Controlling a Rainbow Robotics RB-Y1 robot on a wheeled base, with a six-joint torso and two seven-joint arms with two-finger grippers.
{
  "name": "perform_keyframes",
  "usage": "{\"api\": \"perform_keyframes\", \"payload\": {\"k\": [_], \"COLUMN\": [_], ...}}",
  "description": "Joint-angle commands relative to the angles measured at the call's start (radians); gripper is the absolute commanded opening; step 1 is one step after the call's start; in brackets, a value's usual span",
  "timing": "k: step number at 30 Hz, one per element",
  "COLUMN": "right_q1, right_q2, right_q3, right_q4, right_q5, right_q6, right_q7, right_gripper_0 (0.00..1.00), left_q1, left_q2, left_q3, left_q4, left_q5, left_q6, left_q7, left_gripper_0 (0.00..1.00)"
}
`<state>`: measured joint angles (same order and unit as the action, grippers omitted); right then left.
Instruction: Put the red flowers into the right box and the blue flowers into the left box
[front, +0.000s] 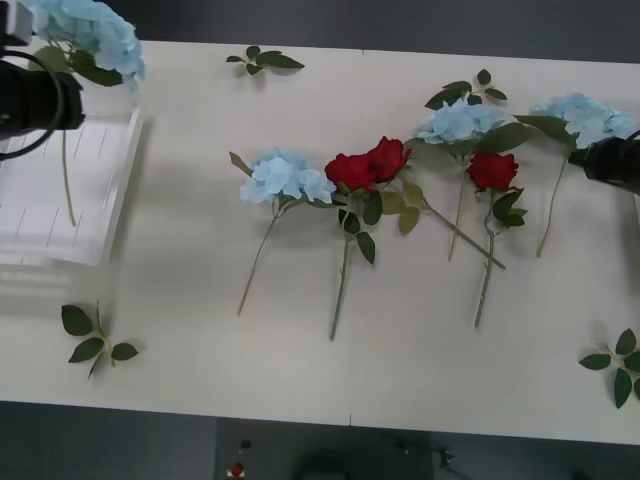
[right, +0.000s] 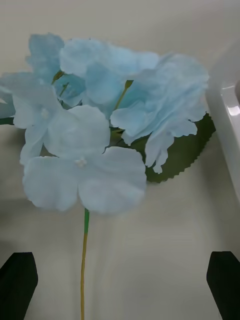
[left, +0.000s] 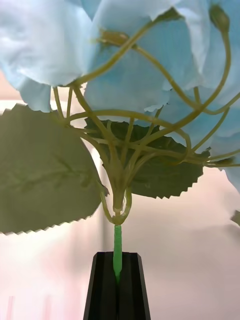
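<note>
My left gripper (front: 60, 105) (left: 117, 256) is shut on the green stem of a blue flower (front: 95, 35) (left: 130, 60), held above the left box (front: 100, 235), a shallow white tray at the table's left. Three more blue flowers lie on the table: one at the middle (front: 285, 178), one further right (front: 460, 122), one at the far right (front: 590, 115) (right: 100, 125). My right gripper (front: 608, 160) (right: 120, 265) hovers open over that last one, its black fingers either side of the stem. Three red flowers (front: 350, 170) (front: 390, 155) (front: 493, 170) lie between them. The right box's white rim (right: 227, 115) shows beside the far-right flower.
Loose green leaf sprigs lie at the back (front: 262, 60), back right (front: 470, 90), front left (front: 97, 340) and front right (front: 620, 365). The flower stems (front: 340, 290) stretch toward the table's front edge (front: 320, 420). Bare table lies between the left box and the middle flowers.
</note>
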<state>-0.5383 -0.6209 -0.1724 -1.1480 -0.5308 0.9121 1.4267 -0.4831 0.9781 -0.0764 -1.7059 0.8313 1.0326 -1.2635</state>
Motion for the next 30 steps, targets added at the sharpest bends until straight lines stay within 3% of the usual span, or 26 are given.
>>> {"api": "perform_keyframes", "payload": {"k": [1, 6, 11, 12, 14, 17, 20, 24, 25, 26, 27, 28, 30], "right_q1": [-0.058, -0.123, -0.170, -0.193, -0.223, -0.249, -0.264, -0.267, -0.267, -0.267, -0.267, -0.267, -0.267], "right_q2": [0.036, 0.095, 0.125, 0.135, 0.142, 0.155, 0.164, 0.171, 0.173, 0.173, 0.175, 0.176, 0.176], "right_q3": [-0.013, -0.010, -0.009, -0.010, -0.010, -0.009, -0.009, -0.009, -0.009, -0.009, -0.009, -0.009, -0.009], "right_q4": [0.050, 0.171, 0.251, 0.303, 0.363, 0.435, 0.491, 0.516, 0.516, 0.516, 0.514, 0.514, 0.516], "right_q5": [0.075, 0.170, 0.221, 0.236, 0.239, 0.242, 0.245, 0.244, 0.244, 0.244, 0.244, 0.244, 0.244], "right_q6": [-0.032, -0.116, -0.154, -0.176, -0.205, -0.256, -0.309, -0.341, -0.341, -0.341, -0.341, -0.343, -0.346], "right_q7": [-0.057, -0.062, -0.066, -0.068, -0.068, -0.068, -0.068, -0.071, -0.069, -0.071, -0.071, -0.074, -0.074], "right_gripper_0": [1.00, 1.00, 1.00, 1.00, 1.00, 1.00, 1.00, 1.00, 0.89, 0.61, 0.22, 0.00, 0.00], "left_q1": [0.063, 0.179, 0.222, 0.225, 0.225, 0.225, 0.225, 0.195, 0.179, 0.161, 0.135, 0.106, 0.052], "left_q2": [0.079, 0.094, 0.094, 0.094, 0.093, 0.094, 0.093, 0.093, 0.093, 0.093, 0.093, 0.091, 0.079], "left_q3": [0.107, 0.256, 0.303, 0.310, 0.308, 0.308, 0.308, 0.287, 0.276, 0.265, 0.247, 0.224, 0.179], "left_q4": [-0.017, 0.008, 0.058, 0.100, 0.140, 0.164, 0.160, 0.104, 0.089, 0.072, 0.052, 0.038, 0.034], "left_q5": [0.009, 0.029, 0.068, 0.098, 0.132, 0.173, 0.213, 0.273, 0.284, 0.292, 0.299, 0.299, 0.298], "left_q6": [0.001, 0.001, -0.028, -0.054, -0.091, -0.105, -0.101, -0.009, 0.018, 0.043, 0.073, 0.096, 0.130], "left_q7": [-0.060, -0.174, -0.257, -0.315, -0.367, -0.413, -0.444, -0.485, -0.485, -0.484, -0.482, -0.478, -0.475], "left_gripper_0": [0.00, 0.00, 0.00, 0.06, 0.49, 0.77, 0.88, 0.90, 0.90, 0.90, 0.90, 0.90, 0.90]}}
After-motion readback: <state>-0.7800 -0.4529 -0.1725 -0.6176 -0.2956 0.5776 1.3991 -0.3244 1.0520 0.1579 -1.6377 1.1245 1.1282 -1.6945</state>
